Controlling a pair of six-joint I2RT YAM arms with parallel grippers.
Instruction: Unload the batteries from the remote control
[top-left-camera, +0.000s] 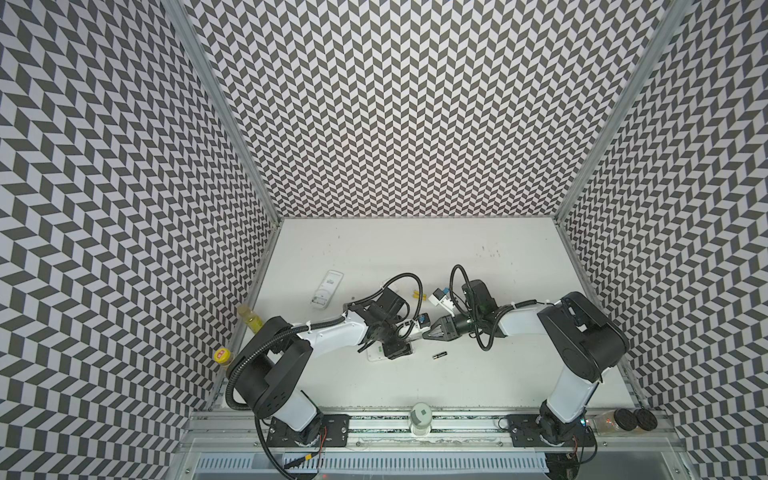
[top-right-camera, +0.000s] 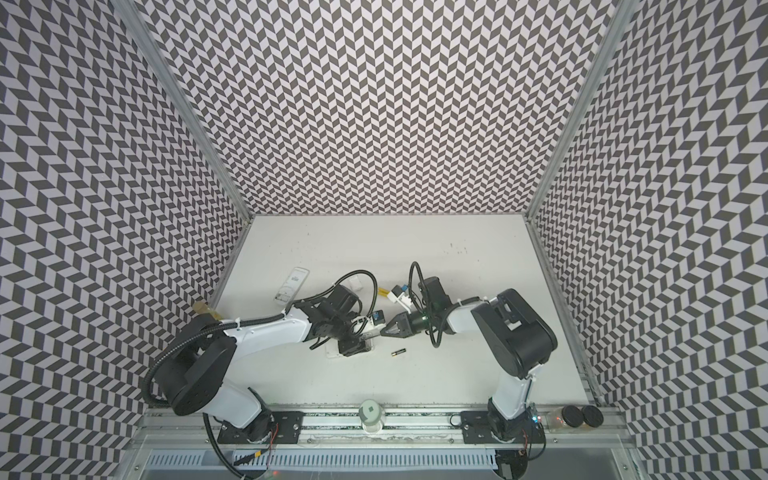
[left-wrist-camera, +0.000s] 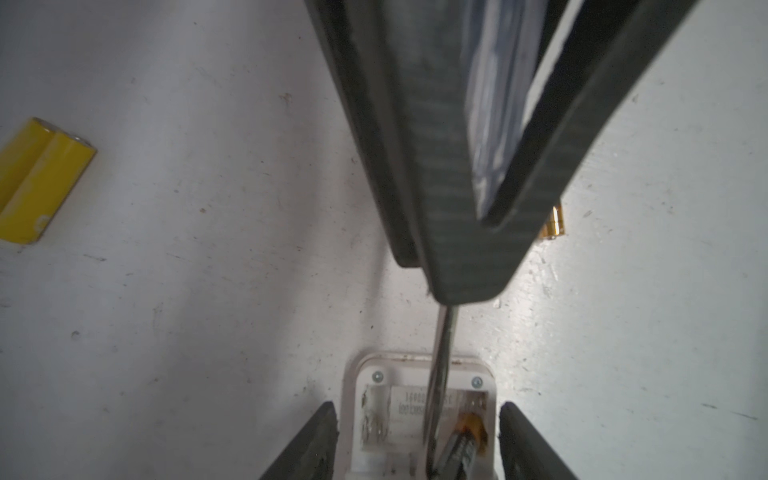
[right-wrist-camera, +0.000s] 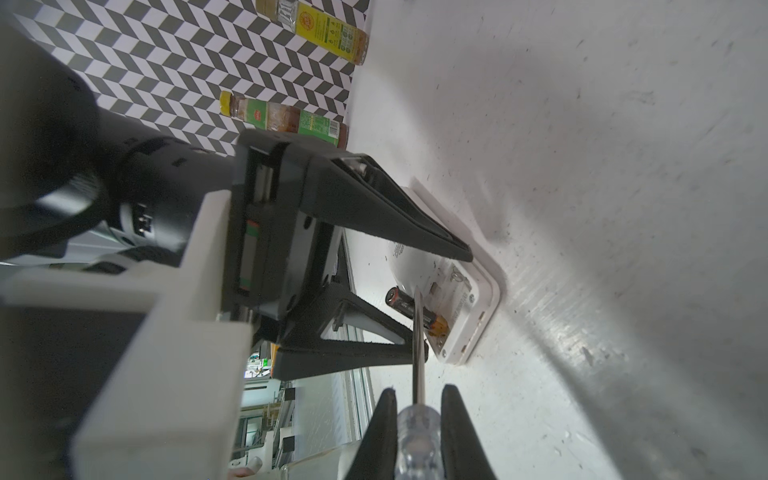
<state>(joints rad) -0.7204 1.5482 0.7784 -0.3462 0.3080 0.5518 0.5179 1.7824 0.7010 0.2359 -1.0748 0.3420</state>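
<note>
- White table (top-left-camera: 415, 249): flat, scuffed, dark specks toward far right.
- Far left, lying flat, well apart from the rest: white remote (top-left-camera: 327, 289).
- Near the middle, back up, battery bay uncovered: second remote (top-left-camera: 375, 354).
- Beyond the middle, side by side and touching: yellow batteries (top-left-camera: 418, 295).
- Loose, just right of second remote: black battery (top-left-camera: 439, 355).
- Upright at left edge: yellow-labelled bottle (right-wrist-camera: 328, 29), yellow-capped bottle (right-wrist-camera: 286, 118).

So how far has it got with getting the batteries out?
Done: two yellow batteries and one black battery lie loose on the table. In hand: the right pincer holds a screwdriver, its tip against the tilted black battery still in the remote, which the left pincer straddles. Left: freeing that one.
</note>
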